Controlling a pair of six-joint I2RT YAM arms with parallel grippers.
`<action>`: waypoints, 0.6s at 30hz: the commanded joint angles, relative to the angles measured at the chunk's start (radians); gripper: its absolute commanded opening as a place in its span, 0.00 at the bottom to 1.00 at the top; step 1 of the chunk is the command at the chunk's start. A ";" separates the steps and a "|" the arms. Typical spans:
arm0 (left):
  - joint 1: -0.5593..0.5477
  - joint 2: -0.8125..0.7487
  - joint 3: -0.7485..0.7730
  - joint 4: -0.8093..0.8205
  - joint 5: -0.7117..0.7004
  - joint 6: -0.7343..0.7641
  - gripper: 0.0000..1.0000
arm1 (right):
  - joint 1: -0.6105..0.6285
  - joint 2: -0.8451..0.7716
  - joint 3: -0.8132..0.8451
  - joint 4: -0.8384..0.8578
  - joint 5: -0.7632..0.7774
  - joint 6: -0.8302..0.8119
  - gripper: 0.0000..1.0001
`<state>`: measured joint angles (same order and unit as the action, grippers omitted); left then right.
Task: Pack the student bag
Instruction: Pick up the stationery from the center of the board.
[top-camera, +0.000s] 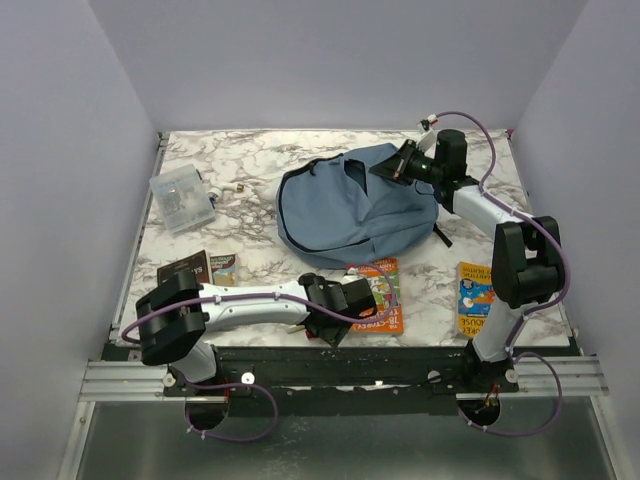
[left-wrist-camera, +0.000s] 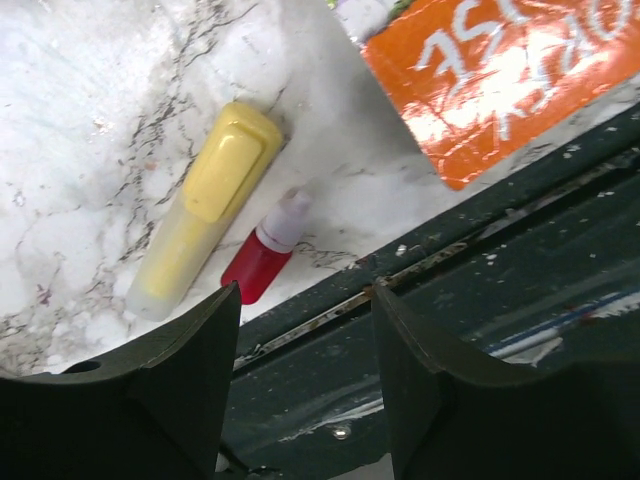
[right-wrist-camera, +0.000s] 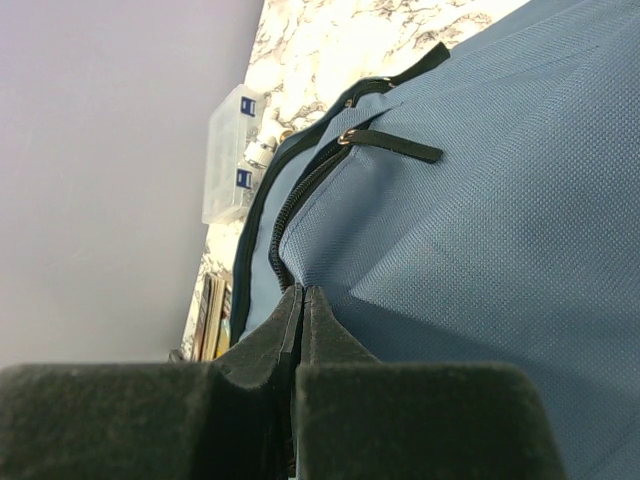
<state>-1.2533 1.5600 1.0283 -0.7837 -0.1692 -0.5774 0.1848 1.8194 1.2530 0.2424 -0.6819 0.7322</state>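
Student bag (top-camera: 345, 215) sits mid-table, toward the back: soft dusty-blue woven fabric, black zips, slumped flat with one edge raised. Main zip gapes open; we see only blue lining, and we can't tell what's inside.

Right gripper (right-wrist-camera: 301, 300) is clenched on the bag's fabric right by the zip track, jaws pressed together.

Clear hard plastic box (top-camera: 182, 198) with blue latches is back-left, lid closed; the contents are small bits, too blurred to name.

Left gripper (left-wrist-camera: 305, 325) is released, jaws apart with nothing between them, over the dark metal rail (left-wrist-camera: 520, 290) at the near table edge. Just beyond it are a yellow highlighter (left-wrist-camera: 205, 210), chunky and capped, and a small red bottle (left-wrist-camera: 262, 255) with a white cap, lying side by side on the marble-pattern table (left-wrist-camera: 90, 110). A glossy orange book (left-wrist-camera: 500, 80) is flat nearby.
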 joint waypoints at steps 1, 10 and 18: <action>-0.008 0.011 0.021 -0.077 -0.091 0.019 0.56 | 0.010 -0.023 0.017 0.007 0.002 -0.013 0.01; -0.008 0.065 0.035 -0.085 -0.081 0.048 0.54 | 0.009 -0.012 0.018 0.012 -0.001 -0.008 0.01; -0.008 0.110 0.038 -0.081 -0.084 0.066 0.48 | 0.010 -0.006 0.020 0.012 -0.002 -0.009 0.01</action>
<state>-1.2572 1.6405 1.0397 -0.8558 -0.2276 -0.5331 0.1852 1.8194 1.2530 0.2409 -0.6815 0.7319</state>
